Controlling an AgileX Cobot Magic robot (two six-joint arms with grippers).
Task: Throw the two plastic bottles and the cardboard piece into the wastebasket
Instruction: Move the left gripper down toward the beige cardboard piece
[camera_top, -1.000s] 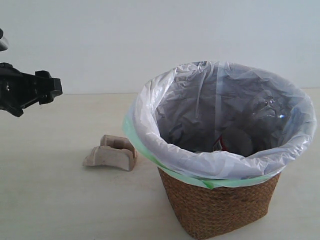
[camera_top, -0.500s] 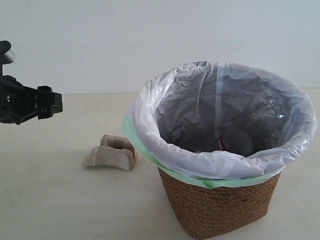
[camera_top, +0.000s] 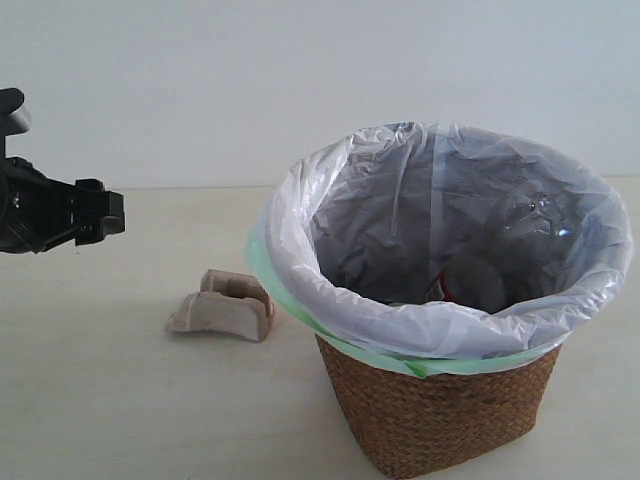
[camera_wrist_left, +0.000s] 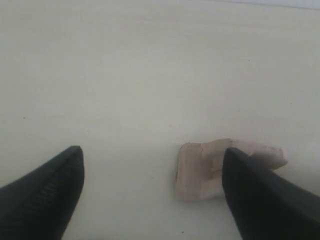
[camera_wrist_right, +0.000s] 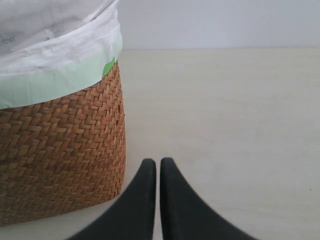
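Observation:
The grey-beige cardboard piece (camera_top: 223, 307) lies on the table just left of the wastebasket (camera_top: 440, 400), a brown wicker basket lined with a white bag. Inside the basket a clear bottle (camera_top: 475, 282) with a red label shows against the liner; the green-capped bottle is hidden. My left gripper (camera_top: 100, 212) hangs at the far left, above and left of the cardboard. In the left wrist view that gripper (camera_wrist_left: 152, 155) is open with nothing held, and the cardboard piece (camera_wrist_left: 202, 170) sits by one fingertip. My right gripper (camera_wrist_right: 157, 162) is shut and empty, beside the wastebasket (camera_wrist_right: 65, 155).
The pale table (camera_top: 100, 400) stretches bare in front of and left of the basket. A plain white wall (camera_top: 200, 90) stands behind it. In the right wrist view the table (camera_wrist_right: 240, 110) lies bare beside the basket.
My left gripper has drifted slightly down at the far left edge. The cardboard piece and the basket have not moved.

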